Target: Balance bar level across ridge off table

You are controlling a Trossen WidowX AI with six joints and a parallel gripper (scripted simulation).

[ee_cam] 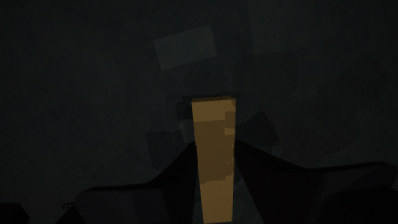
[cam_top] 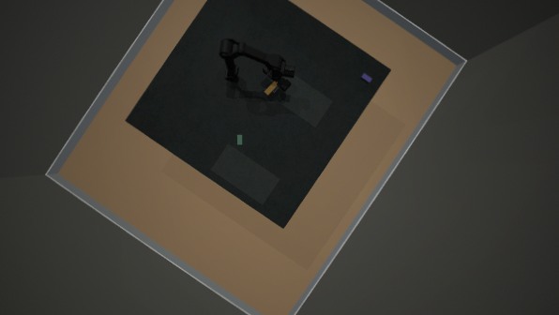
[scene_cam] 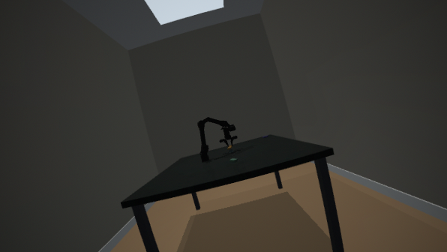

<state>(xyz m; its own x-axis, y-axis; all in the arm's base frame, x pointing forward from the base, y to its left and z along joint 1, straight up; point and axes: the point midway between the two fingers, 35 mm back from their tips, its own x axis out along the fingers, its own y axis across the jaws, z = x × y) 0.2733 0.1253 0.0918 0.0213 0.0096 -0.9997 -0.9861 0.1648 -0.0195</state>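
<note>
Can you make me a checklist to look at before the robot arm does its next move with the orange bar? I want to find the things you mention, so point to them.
1. Pincer (cam_top: 277, 85) (scene_cam: 229, 145) (ee_cam: 213, 144) shut on the orange bar (cam_top: 270, 88) (scene_cam: 229, 147) (ee_cam: 215, 150): ok.
2. Bar resting level across the ridge: cannot tell, the ridge is not clearly visible.
3. Bar off the table (cam_top: 197, 108) (scene_cam: 180, 176) (ee_cam: 75, 100): cannot tell for sure, though it looks raised.
4. Green block (cam_top: 239, 140) (scene_cam: 233, 160) apart from the bar: ok.
5. Purple block (cam_top: 367, 78) (scene_cam: 265, 136) away from the arm (cam_top: 255, 52) (scene_cam: 202, 139): ok.
</note>
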